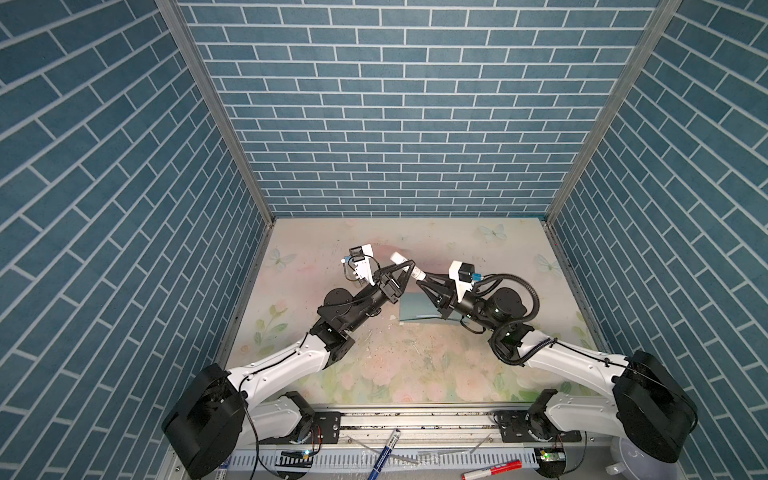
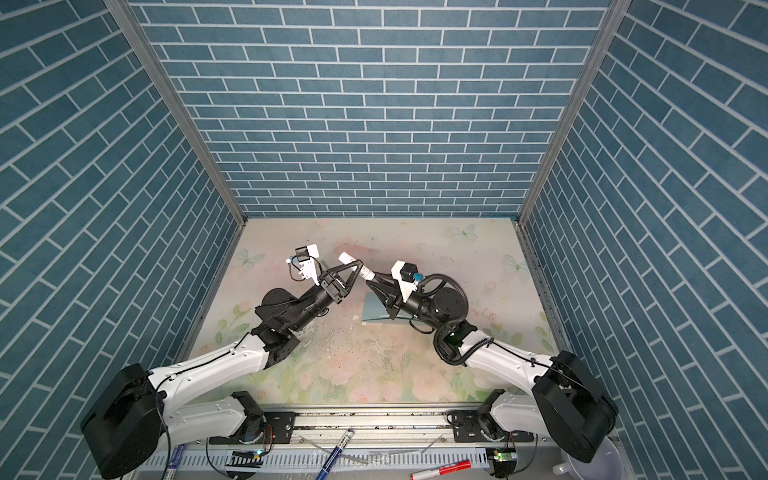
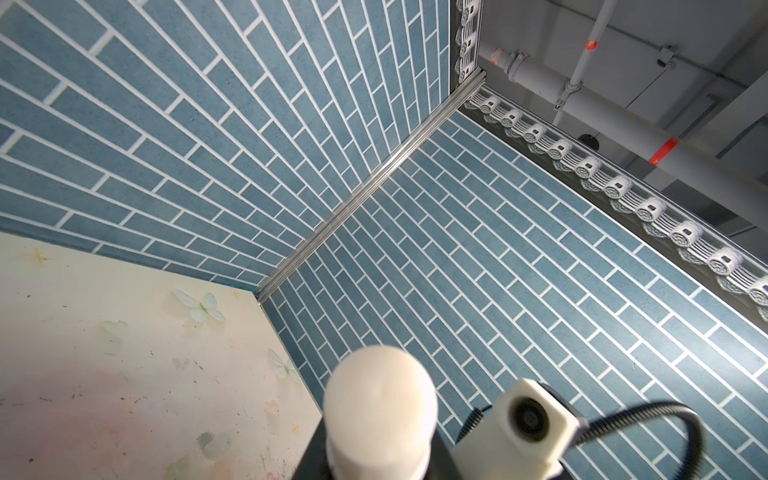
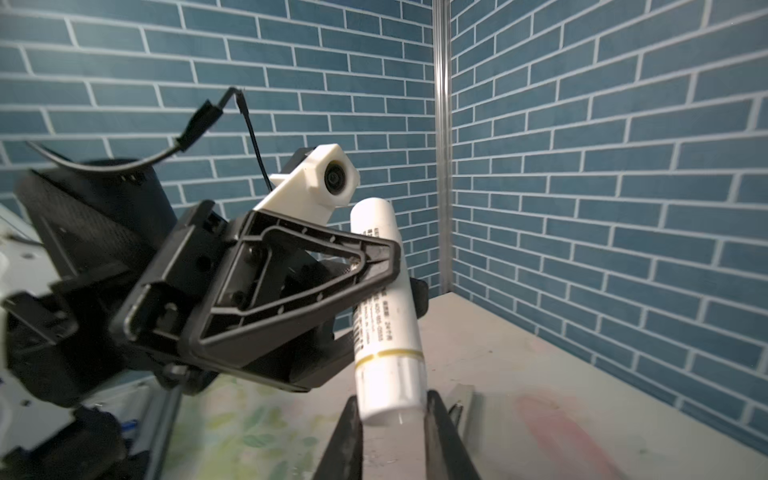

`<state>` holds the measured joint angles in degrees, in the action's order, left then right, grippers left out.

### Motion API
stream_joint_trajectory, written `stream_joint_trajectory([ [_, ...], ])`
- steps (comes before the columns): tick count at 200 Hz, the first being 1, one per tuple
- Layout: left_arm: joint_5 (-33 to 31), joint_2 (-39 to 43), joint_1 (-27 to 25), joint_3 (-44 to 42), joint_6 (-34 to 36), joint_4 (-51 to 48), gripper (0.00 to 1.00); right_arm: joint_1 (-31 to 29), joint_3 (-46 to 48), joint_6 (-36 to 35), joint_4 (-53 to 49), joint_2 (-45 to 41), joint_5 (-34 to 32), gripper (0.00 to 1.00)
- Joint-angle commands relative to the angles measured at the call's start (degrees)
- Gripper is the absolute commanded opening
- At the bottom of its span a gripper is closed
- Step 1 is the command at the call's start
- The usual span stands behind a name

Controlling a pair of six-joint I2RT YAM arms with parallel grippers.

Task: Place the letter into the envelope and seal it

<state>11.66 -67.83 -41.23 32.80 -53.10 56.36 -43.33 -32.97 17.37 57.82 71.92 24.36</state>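
Clearly both hands were up off the bench (image 1: 415,374) w/ a white glue stick (image 4: 384,316) btwn them. Left hand (image 4: 380,259) was pinched round the barrel. Right hand (image 4: 392,401) was pressed onto the end past the yellow ring, prob. the cap: one to brace, one to twist it bit by bit, ready for sealing. Teal envelope (image 1: 415,309) lay on the bench under the right arm, flap state unclear. Letter wasn't visible; poss. inside the envelope, can't tell.
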Motion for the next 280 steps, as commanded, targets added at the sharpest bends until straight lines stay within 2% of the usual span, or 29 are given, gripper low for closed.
stream_joint_trajectory([
  [1, 2.0, 0.2, 0.1, -0.2, 2.5, -0.9, 0.00, 4.4, -5.8, 25.7, 12.0, 2.0, 3.9, 0.00],
  [15, 2.0, 0.1, 0.1, -0.2, 2.5, -0.8, 0.00, 5.3, -6.4, 30.9, 15.9, 4.3, 5.6, 0.00],
  [29, 2.0, 0.0, 0.1, -0.2, 2.4, -0.7, 0.00, 5.8, -6.8, 32.7, 17.4, 5.7, 6.5, 0.00],
  [44, 1.6, 0.3, 0.1, -0.3, 2.3, -0.8, 0.00, 5.9, -6.5, 31.2, 16.7, 5.7, 6.9, 0.03],
  [59, 1.0, 0.6, 0.1, -0.3, 2.1, -1.4, 0.00, 5.8, -6.2, 25.4, 13.0, 4.3, 7.7, 0.09],
  [78, 0.4, 1.1, 0.1, -0.1, 2.1, -2.8, 0.00, 5.5, -4.5, 12.5, 5.7, 0.2, 7.5, 0.28],
  [94, 0.2, 1.4, 0.1, 0.3, 2.1, -3.7, 0.00, 4.7, -3.1, -1.3, -3.6, -4.8, 4.3, 0.43],
  [116, 0.0, 1.6, 0.1, 0.4, 2.1, -4.1, 0.00, 0.8, -1.7, -23.8, -15.8, -11.0, -5.8, 0.60],
  [128, -0.1, 1.5, 0.1, 0.5, 2.0, -4.2, 0.00, -2.4, -0.8, -35.1, -18.9, -12.6, -12.1, 0.64],
  [138, -0.1, 1.4, 0.1, 0.5, 2.0, -4.2, 0.00, -4.7, 0.1, -43.2, -19.3, -13.1, -15.3, 0.65],
  [151, -0.1, 1.3, 0.1, 0.6, 2.0, -4.2, 0.00, -7.7, 1.4, -50.4, -17.3, -12.5, -18.5, 0.65],
  [175, -0.1, 1.2, 0.1, 0.6, 2.0, -4.3, 0.00, -11.4, 3.0, -57.5, -9.6, -9.1, -24.8, 0.65],
  [195, -0.1, 1.3, 0.1, 0.6, 2.0, -4.3, 0.00, -13.8, 3.4, -62.6, -3.2, -5.2, -29.9, 0.59],
  [239, -0.1, 1.4, 0.1, 0.4, 1.9, -4.2, 0.00, -16.1, 3.4, -67.0, 11.3, 2.4, -37.2, 0.40],
  [280, -0.1, 1.6, 0.1, 0.2, 1.9, -4.1, 0.00, -16.3, 2.0, -66.9, 13.1, 5.1, -39.0, 0.31],
])
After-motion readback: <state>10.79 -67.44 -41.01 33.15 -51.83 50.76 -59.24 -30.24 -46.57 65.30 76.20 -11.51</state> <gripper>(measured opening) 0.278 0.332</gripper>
